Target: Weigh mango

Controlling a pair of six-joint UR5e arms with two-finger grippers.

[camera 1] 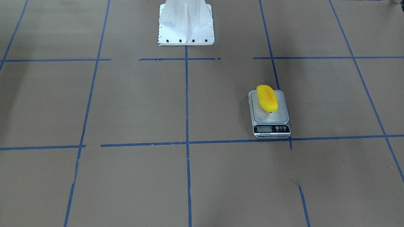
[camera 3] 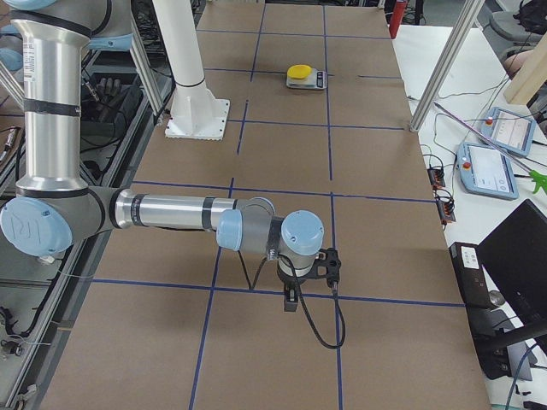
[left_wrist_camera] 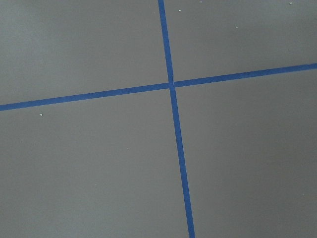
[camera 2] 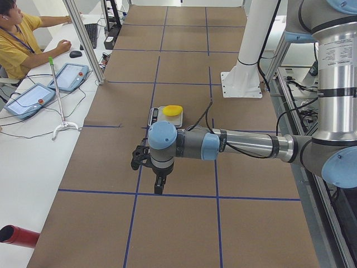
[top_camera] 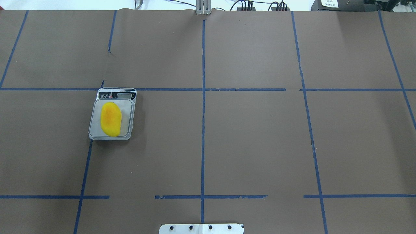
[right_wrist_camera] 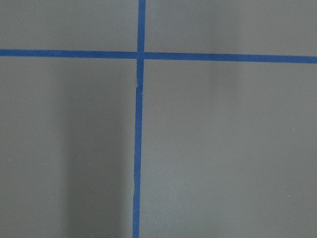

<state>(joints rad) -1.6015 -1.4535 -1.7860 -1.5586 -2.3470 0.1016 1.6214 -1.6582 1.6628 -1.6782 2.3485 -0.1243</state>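
Observation:
The yellow mango [camera 1: 267, 98] with an orange blush lies lengthwise on the platform of a small digital kitchen scale [camera 1: 271, 129], on the robot's left half of the table. Both also show in the overhead view, the mango [top_camera: 111, 119] and the scale [top_camera: 116, 95], and in the left view, the mango [camera 2: 172, 109]. My left gripper [camera 2: 159, 187] hangs above the table, apart from the scale, toward the table's left end. My right gripper [camera 3: 291, 299] hangs above the far right part. Both show only in side views, so I cannot tell whether they are open or shut. The wrist views show only tape lines.
The white robot pedestal [camera 1: 186, 22] stands at the table's robot-side edge. Blue tape [top_camera: 203, 97] grids the brown table cover. An operator [camera 2: 17, 44] sits at a side desk with tablets [camera 2: 67, 75]. The same tablets show in the right view.

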